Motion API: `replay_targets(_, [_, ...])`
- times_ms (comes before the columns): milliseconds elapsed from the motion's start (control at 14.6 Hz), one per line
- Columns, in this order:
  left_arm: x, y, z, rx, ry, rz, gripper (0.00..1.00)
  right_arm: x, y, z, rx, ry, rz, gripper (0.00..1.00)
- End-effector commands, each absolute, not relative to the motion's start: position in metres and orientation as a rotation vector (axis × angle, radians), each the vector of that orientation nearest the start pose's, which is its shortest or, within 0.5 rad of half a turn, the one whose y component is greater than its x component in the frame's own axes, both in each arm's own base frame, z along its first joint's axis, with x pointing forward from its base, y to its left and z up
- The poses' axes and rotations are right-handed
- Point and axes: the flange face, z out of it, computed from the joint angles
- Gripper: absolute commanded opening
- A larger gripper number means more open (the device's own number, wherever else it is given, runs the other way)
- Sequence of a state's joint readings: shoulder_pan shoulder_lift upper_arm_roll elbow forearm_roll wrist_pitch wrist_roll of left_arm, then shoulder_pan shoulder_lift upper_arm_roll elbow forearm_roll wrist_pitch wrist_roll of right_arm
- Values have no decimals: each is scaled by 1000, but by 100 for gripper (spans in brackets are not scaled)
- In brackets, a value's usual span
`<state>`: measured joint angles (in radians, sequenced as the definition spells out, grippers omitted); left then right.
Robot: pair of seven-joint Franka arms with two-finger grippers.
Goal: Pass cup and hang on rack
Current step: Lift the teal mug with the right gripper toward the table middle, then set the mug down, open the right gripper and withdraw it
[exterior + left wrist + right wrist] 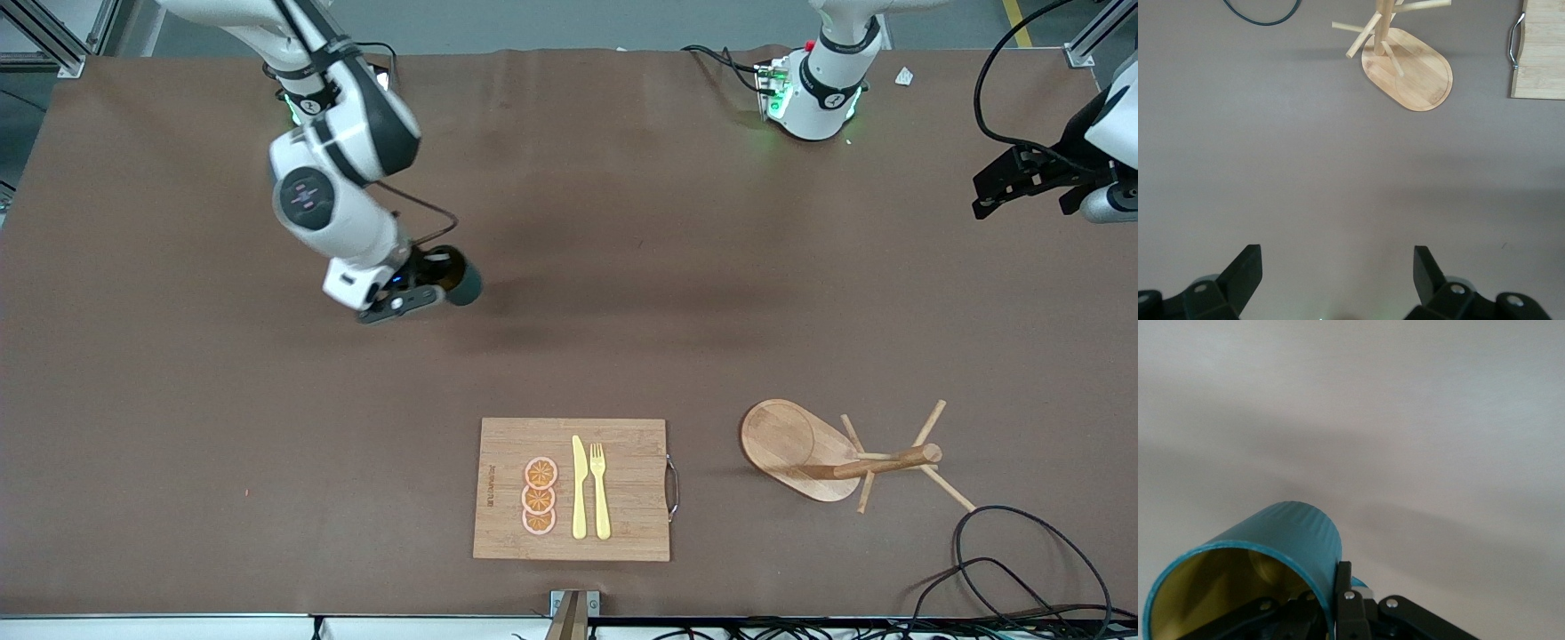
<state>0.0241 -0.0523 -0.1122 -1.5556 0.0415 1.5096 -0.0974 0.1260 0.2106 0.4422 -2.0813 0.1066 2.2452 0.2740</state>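
Teal mug (460,283) lifted off the brown tabletop (178,427), tipped on its side, rim pinched between fingers (1346,603) of right gripper (418,289) over bare cloth toward the right arm's end. Yellow inside visible in right wrist view. Left gripper (982,200) waiting up at the left arm's end, fingers (1245,270) spread wide, nothing between. Wooden mug tree (836,453) upright near front edge, beside bamboo cutting board (622,533) carrying orange slices (539,496), yellow knife (579,489) and fork (601,489).

A robotics lab: brown-covered table (622,311), aluminium framing (44,40), loose cables (1022,569).
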Motion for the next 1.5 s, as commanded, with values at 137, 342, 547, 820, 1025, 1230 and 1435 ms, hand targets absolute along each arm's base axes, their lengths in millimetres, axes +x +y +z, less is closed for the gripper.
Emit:
replay_targets(137, [527,-43,662,-3113,-6,-13,100,454,400,292,-3044,-202,117,0])
replay_targets(342, [527,-45,662,-3112,-1,-18,100,455,442,264,-3083,-102,100,0])
replay_targets(547, [528,-46,663,-3112,2,-30,100,459,468,242,-3094,2,88,0])
replay_targets(820, [529,-46,662,-3114,2,-30,100,458,486,232,-3088,67,92,1])
replay_targets(1025, [530,-45,661,-3116,-3,-25,100,460,484,233,-3102,60,65,99])
replay_targets(1230, [532,-45,659,-3116,-3,-22,100,466,481,239,-3098,80,62,100])
replay_targets(1435, [532,-46,659,-3116,-3,-22,100,478,472,278,-3103,92,34,100])
